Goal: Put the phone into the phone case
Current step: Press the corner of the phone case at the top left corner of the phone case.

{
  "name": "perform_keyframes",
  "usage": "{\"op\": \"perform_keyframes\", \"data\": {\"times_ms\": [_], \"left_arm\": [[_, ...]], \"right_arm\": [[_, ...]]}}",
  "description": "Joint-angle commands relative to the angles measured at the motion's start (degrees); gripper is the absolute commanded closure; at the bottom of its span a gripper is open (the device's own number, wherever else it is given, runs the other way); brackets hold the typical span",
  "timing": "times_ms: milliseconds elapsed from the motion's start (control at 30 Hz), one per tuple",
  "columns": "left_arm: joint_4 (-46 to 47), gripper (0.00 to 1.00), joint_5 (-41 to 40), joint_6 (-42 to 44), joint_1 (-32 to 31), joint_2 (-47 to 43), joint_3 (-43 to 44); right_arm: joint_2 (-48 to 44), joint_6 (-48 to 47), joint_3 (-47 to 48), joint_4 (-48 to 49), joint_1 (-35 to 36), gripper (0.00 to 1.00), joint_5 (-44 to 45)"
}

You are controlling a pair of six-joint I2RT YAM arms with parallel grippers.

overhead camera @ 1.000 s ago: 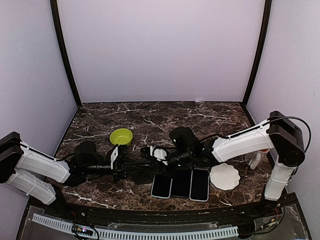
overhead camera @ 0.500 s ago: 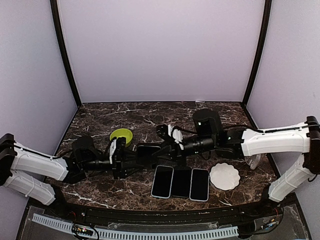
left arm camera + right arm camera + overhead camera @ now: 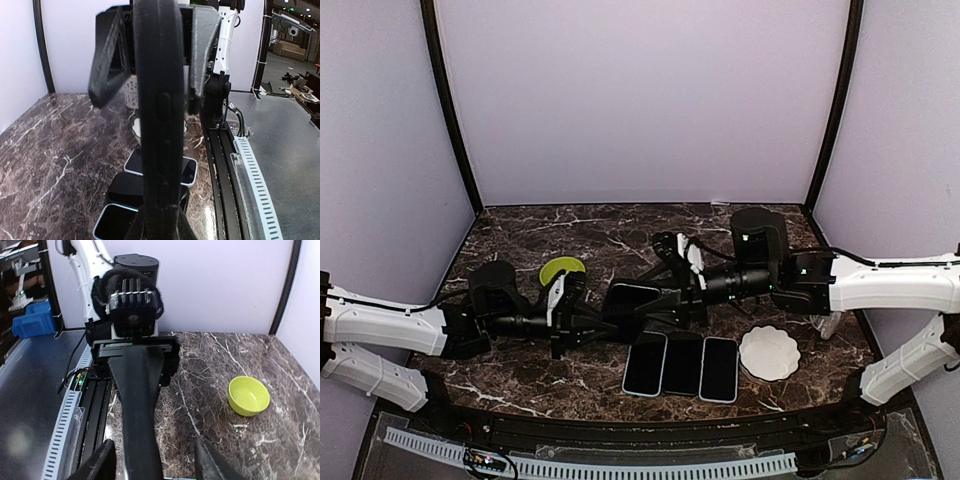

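Observation:
A black phone case (image 3: pixel 635 298) hangs above the table between my two grippers. It shows edge-on in the left wrist view (image 3: pixel 157 100), with button bumps along its side. I cannot tell whether a phone sits in it. My left gripper (image 3: pixel 588 322) (image 3: pixel 160 220) is shut on its near end. My right gripper (image 3: pixel 662 291) (image 3: pixel 155 466) is open, its fingers (image 3: pixel 97 464) standing apart on either side of the case (image 3: pixel 137 405). Three phones lie side by side below: a light-edged one (image 3: pixel 643 362), a black one (image 3: pixel 682 365) and a white-edged one (image 3: pixel 719 368).
A lime green bowl (image 3: pixel 560 270) (image 3: pixel 248 396) stands on the marble behind my left gripper. A white scalloped coaster (image 3: pixel 769 353) lies right of the phones, with a white mug (image 3: pixel 830 320) beyond it. The table's front rail (image 3: pixel 620 425) runs close below the phones.
The right gripper, shut a second ago, now stands open around the case. The left gripper has closed on it. Both arms carried the case up and back from the row of phones.

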Motion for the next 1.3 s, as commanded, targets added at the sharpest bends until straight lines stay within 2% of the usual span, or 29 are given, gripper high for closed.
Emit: {"op": "perform_keyframes", "data": {"times_ms": [0, 167, 333, 600, 667, 833, 900, 933, 967, 1067, 1267], "left_arm": [[-5.56, 1.00, -5.40, 1.32, -0.81, -2.39, 2.88], [-5.64, 1.00, -5.39, 1.77, -0.97, -2.44, 3.44], [-5.23, 1.00, -5.43, 1.65, -1.06, -2.61, 3.05], [-4.95, 1.00, -4.95, 1.84, -1.06, -2.37, 2.74], [-5.02, 1.00, -4.23, 1.67, -1.06, -2.03, 2.70], [-2.38, 1.00, -3.31, -0.68, -1.06, -2.00, 1.98], [1.03, 1.00, -3.38, -3.01, -1.07, -2.51, 1.09], [2.21, 1.00, -3.50, -3.57, -1.11, -2.77, 0.78], [4.38, 1.00, -3.48, -6.28, -1.09, -3.22, 0.27], [6.63, 1.00, -1.75, -9.39, -1.07, -3.49, 0.13], [6.74, 1.00, 1.09, -10.77, -1.07, -2.45, 0.93]], "right_arm": [[-0.71, -1.21, 3.75, -3.45, 0.10, 0.40, 6.05], [4.44, -4.21, 10.53, -8.83, 0.78, 0.40, 1.93], [7.75, -5.39, 13.64, -11.57, 1.16, 0.51, -0.48], [7.71, -4.46, 13.24, -9.78, 1.24, 0.94, -3.28], [7.58, -4.12, 13.53, -9.78, 1.28, 1.00, -4.09], [7.80, -2.99, 14.55, -10.11, 1.30, 0.98, -3.28], [7.31, -1.76, 14.56, -9.95, 1.18, 0.69, -1.29], [6.80, -1.64, 14.34, -10.03, 1.16, 0.60, -0.55], [6.18, -1.67, 13.86, -10.15, 1.05, 0.54, -0.18], [3.46, -1.63, 11.05, -9.64, 0.40, 0.47, -0.09], [-1.72, 0.15, 6.15, -7.54, -0.35, 0.46, -2.33]]}}
